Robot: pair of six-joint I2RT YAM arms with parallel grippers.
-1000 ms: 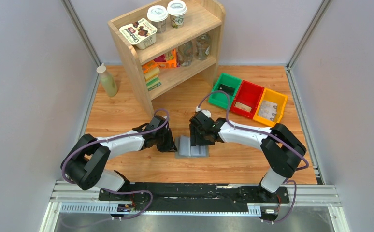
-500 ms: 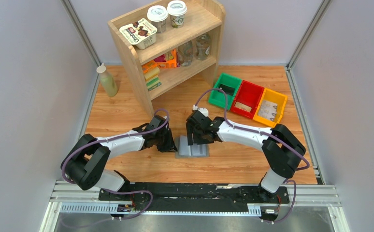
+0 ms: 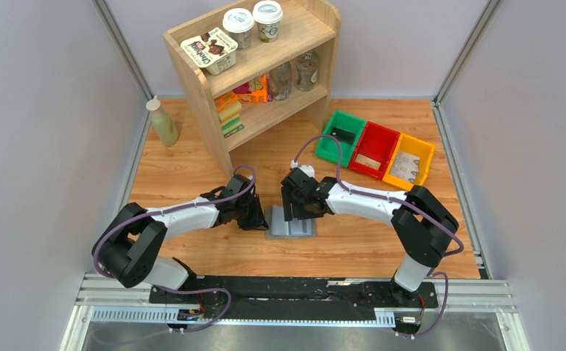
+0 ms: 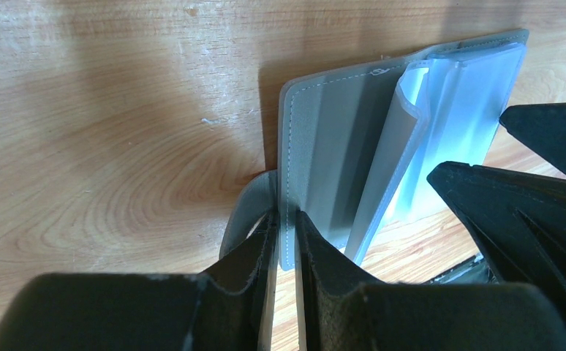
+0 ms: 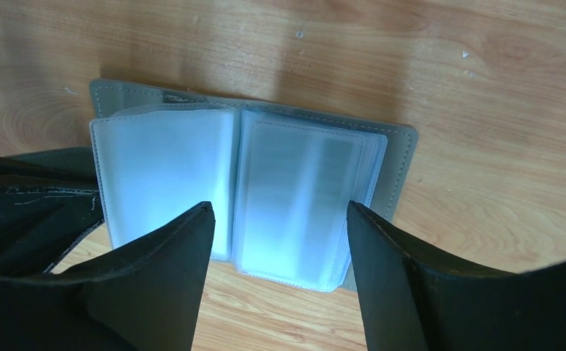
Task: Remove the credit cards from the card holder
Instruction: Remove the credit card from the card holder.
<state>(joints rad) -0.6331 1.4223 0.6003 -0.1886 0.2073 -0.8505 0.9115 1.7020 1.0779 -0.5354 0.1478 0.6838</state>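
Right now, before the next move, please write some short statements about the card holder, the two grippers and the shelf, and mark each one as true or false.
1. The card holder lies open, its pale pockets facing up. True.
2. The left gripper pinches the edge of the card holder's grey cover. True.
3. The right gripper grips a credit card. False: its jaws stand open above the pockets and hold nothing.
4. The card holder sits inside the red bin. False: it lies on the wooden table, between the two grippers.
5. Two lidded cups stand on top of the wooden shelf. True.
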